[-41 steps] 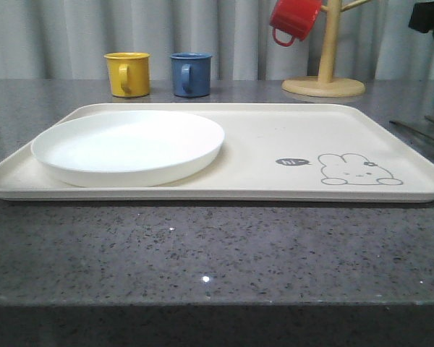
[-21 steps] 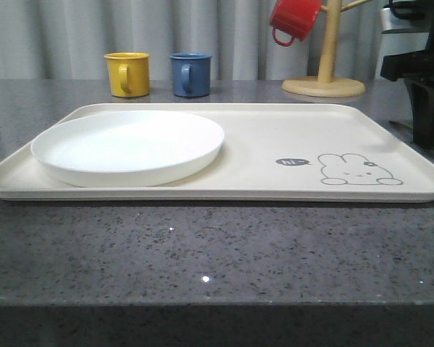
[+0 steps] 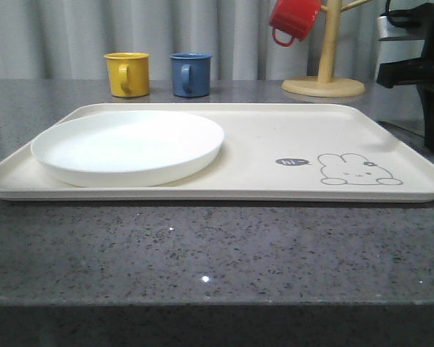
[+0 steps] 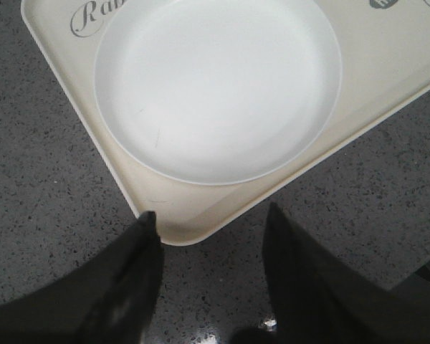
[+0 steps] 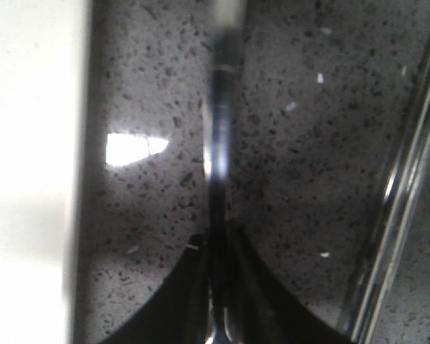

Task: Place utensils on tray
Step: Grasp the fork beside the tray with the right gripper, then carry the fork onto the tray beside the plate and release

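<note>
A slim metal utensil (image 5: 224, 136) lies on the dark tabletop (image 5: 301, 165) just beside the tray (image 5: 29, 172), off its right edge; which utensil it is cannot be told through the blur. Its long axis runs straight away from the right gripper (image 5: 218, 301), parallel to the tray's rim, and its near end sits between the jaws, which are drawn in tight around it, apparently gripping it. A second shiny utensil (image 5: 398, 179) lies beside it on the far side from the tray, slightly slanted, untouched

In the front view the tray (image 3: 275, 144) carries a plate (image 3: 130, 148) on its left half, with bare surface around the rabbit drawing (image 3: 358, 170) on the right. The right arm is by far the nearer, standing at the tray's right edge, so the move looks like a short lift and sideways carry over the rim

The left gripper (image 4: 211, 236) hovers with jaws apart, empty, over the tray's near left corner
</note>
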`<state>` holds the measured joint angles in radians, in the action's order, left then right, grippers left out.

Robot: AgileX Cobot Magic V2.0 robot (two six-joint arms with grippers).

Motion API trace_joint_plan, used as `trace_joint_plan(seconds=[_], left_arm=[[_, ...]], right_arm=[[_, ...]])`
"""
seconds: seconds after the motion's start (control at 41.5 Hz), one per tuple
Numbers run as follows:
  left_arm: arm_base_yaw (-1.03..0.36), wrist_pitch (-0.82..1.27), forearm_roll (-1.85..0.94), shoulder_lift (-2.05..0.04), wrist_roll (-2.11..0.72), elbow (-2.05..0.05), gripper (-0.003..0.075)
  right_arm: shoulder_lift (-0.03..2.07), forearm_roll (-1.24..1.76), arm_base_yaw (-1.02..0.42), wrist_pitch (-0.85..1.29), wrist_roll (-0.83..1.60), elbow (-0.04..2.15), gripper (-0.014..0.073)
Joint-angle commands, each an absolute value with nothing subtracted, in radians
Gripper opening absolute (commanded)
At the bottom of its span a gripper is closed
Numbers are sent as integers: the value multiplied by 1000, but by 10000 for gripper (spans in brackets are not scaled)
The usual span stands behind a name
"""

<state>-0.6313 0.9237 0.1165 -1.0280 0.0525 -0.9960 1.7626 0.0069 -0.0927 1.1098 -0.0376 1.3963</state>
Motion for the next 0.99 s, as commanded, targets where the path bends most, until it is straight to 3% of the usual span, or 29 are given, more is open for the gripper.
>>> trace_joint_plan(seconds=[0.0, 0.241, 0.53, 0.723, 0.964], left_arm=[[-641, 869, 123, -1012, 63, -1021, 314], [-641, 869, 123, -1012, 63, -1021, 314], [-641, 869, 123, -1012, 63, -1021, 314], [-641, 869, 123, -1012, 63, -1021, 314], [-641, 868, 123, -1012, 63, -1021, 314]], right_arm=[[1713, 8, -86, 1091, -37, 1430, 13], [1632, 40, -114, 1164, -36, 1485, 15], [1650, 72, -335, 1289, -62, 1646, 17], [1760, 27, -456, 1298, -225, 1716, 17], [1858, 37, -466, 1261, -541, 1726, 17]])
